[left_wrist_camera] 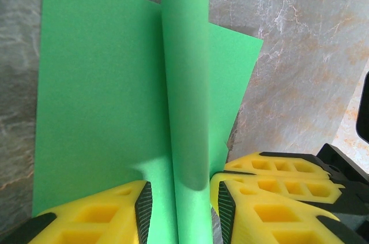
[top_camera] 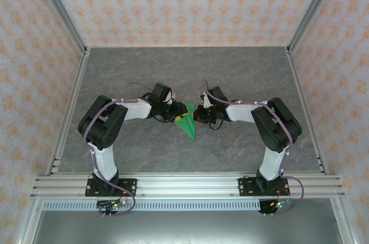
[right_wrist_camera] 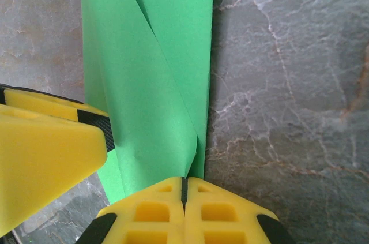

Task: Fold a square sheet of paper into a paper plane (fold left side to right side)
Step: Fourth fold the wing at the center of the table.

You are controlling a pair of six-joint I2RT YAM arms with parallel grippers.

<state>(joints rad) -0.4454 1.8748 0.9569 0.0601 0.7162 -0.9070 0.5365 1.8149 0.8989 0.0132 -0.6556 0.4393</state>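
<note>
The left gripper [left_wrist_camera: 181,198] stands with jaws apart, straddling a raised flap of the paper plane [left_wrist_camera: 98,94], which lies mid-table between the arms. The right gripper [right_wrist_camera: 184,189] is closed, seemingly pinching that flap's edge. The left-to-right fold looks half done. Next, the flap probably needs carrying over flat and pressing along its crease. The grey marbled table [top_camera: 242,77] sits inside orange-patterned walls [top_camera: 184,2].

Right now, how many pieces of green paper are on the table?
1. The green paper lies at the middle of the table, between the left gripper and the right gripper, one flap standing up. Its layers could hide another.
</note>
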